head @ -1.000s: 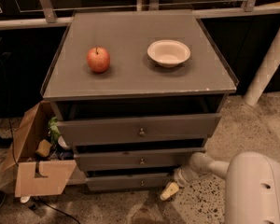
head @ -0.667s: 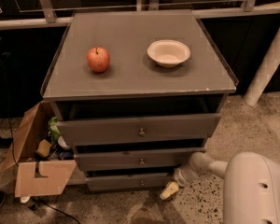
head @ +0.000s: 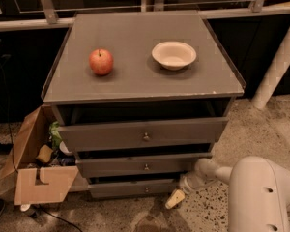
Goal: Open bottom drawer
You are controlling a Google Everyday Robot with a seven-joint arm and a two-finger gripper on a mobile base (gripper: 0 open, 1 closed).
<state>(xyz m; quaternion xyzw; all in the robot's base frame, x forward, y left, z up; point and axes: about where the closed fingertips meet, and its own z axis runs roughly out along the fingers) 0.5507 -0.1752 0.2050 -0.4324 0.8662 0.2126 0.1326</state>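
Note:
The bottom drawer [head: 135,188] is the narrowest grey-brown front at the foot of the cabinet, with a small brass knob [head: 146,190] at its centre. It stands slightly out from the cabinet, as do the two drawers above it. My gripper [head: 176,198] is low at the drawer's right end, near the floor, on a white arm [head: 261,192] that comes in from the lower right. Its pale tip points down and to the left, right of the knob.
A red apple [head: 101,62] and a cream bowl [head: 174,54] sit on the cabinet top [head: 145,81]. An open cardboard box [head: 38,175] with clutter stands at the cabinet's left. A white pole [head: 278,64] leans at the right. The floor is speckled.

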